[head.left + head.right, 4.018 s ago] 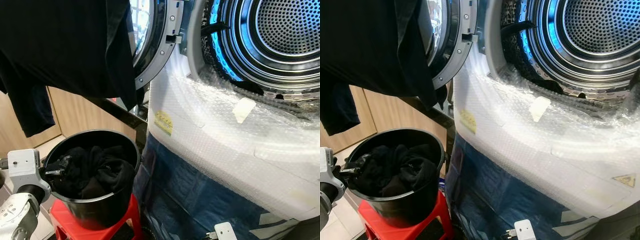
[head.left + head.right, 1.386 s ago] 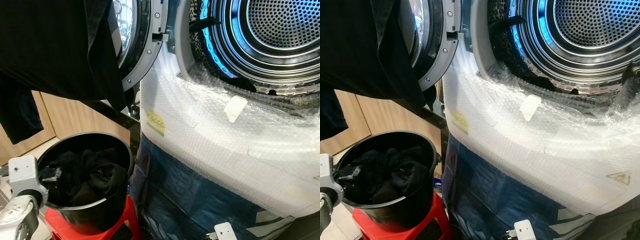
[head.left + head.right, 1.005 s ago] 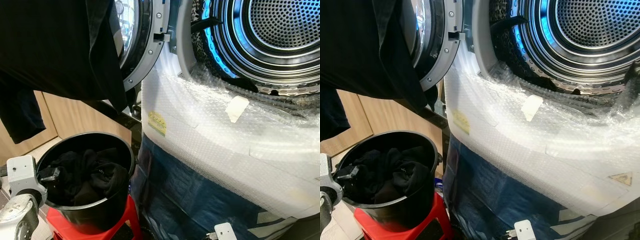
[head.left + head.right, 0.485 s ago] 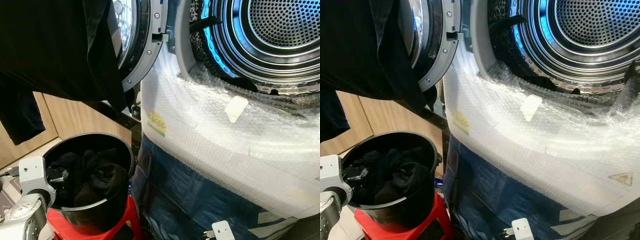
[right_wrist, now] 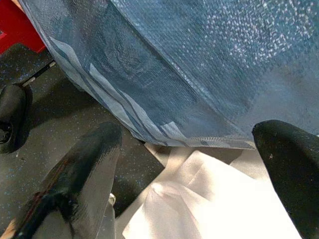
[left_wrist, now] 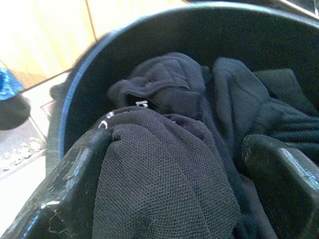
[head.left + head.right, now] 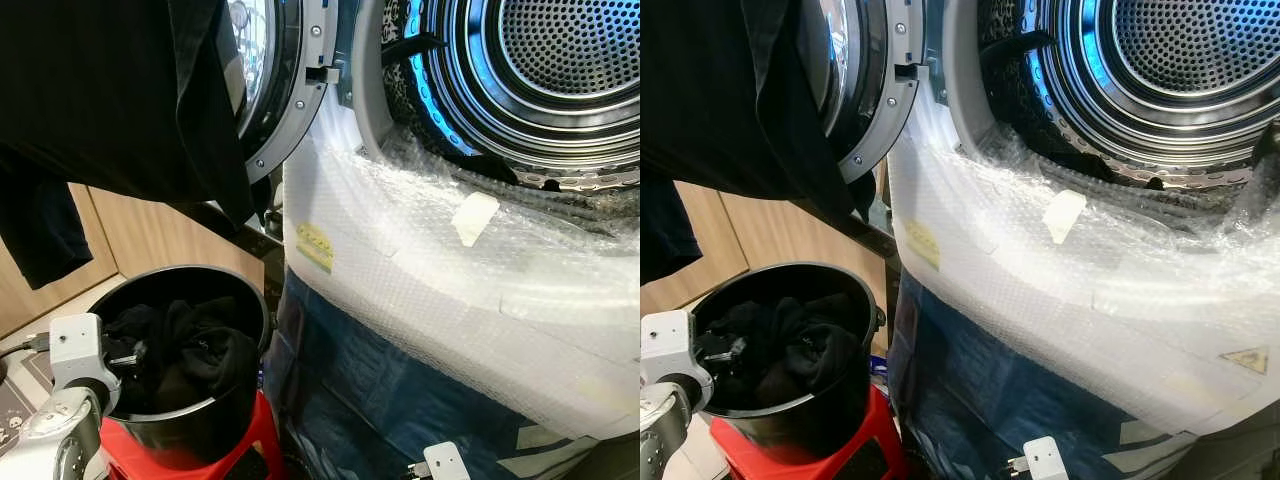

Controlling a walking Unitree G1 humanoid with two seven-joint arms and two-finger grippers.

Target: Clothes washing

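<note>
A black bucket [image 7: 215,420] stands on a red stool [image 7: 258,435] left of the washer and holds a heap of black clothes [image 7: 195,350]. My left gripper [image 7: 130,355] reaches over the bucket's left rim. In the left wrist view it is open, its fingers [image 6: 60,199] spread either side of a mesh garment [image 6: 164,169]. The washer's drum [image 7: 570,50] stands open at upper right, its door [image 7: 295,80] swung left. A black garment [image 7: 110,90] hangs over the door. My right gripper [image 5: 189,164] hangs open low by the washer's base.
Bubble wrap [image 7: 450,270] covers the washer's front below the drum, with blue sheeting [image 7: 380,390] under it. Wooden cabinet panels [image 7: 130,235] stand behind the bucket. Dark floor [image 5: 60,119] and white sheeting [image 5: 199,199] lie under the right gripper.
My left wrist has moved down, further into the clothes. The right arm stays low. The camera has shifted slightly.
</note>
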